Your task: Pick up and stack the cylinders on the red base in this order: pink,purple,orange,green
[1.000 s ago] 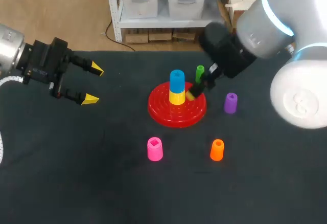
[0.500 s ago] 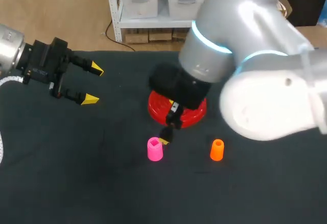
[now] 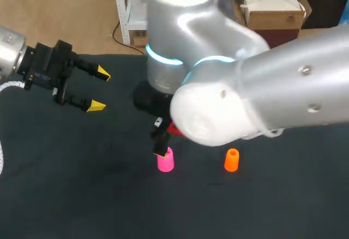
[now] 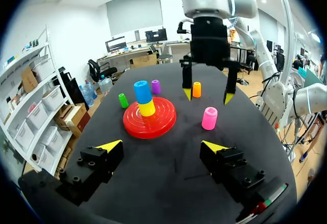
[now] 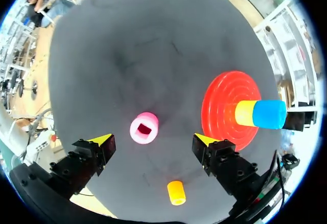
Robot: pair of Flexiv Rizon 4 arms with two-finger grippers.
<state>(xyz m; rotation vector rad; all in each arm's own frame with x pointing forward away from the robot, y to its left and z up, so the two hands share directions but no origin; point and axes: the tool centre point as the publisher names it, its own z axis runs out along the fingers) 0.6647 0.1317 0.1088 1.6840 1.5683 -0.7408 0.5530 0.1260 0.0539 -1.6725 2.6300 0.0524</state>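
Observation:
The pink cylinder [image 3: 165, 160] [image 5: 144, 128] stands upright on the black table, in front of the red base [image 4: 135, 129]. My right gripper [image 5: 153, 139] [image 4: 207, 97] hangs open just above it, a finger on each side, touching nothing. The base [image 5: 219, 111] carries a yellow cylinder [image 4: 147, 108] with a blue one [image 4: 142, 90] on top. The orange cylinder [image 3: 232, 160] [image 5: 176, 192] stands right of the pink one. The green [image 4: 123, 100] cylinder stands behind the base, the purple one right of the base. My left gripper [image 3: 98, 90] [image 4: 162, 146] is open and empty at the table's left.
In the head view my right arm [image 3: 218, 81] covers the middle of the table, hiding most of the base and the green and purple cylinders. The black table top [image 3: 82, 195] is bare in front and at the left.
My right arm has swung from beside the green cylinder, across the red base, to above the pink cylinder. Its fingers stayed open. The left arm has not moved.

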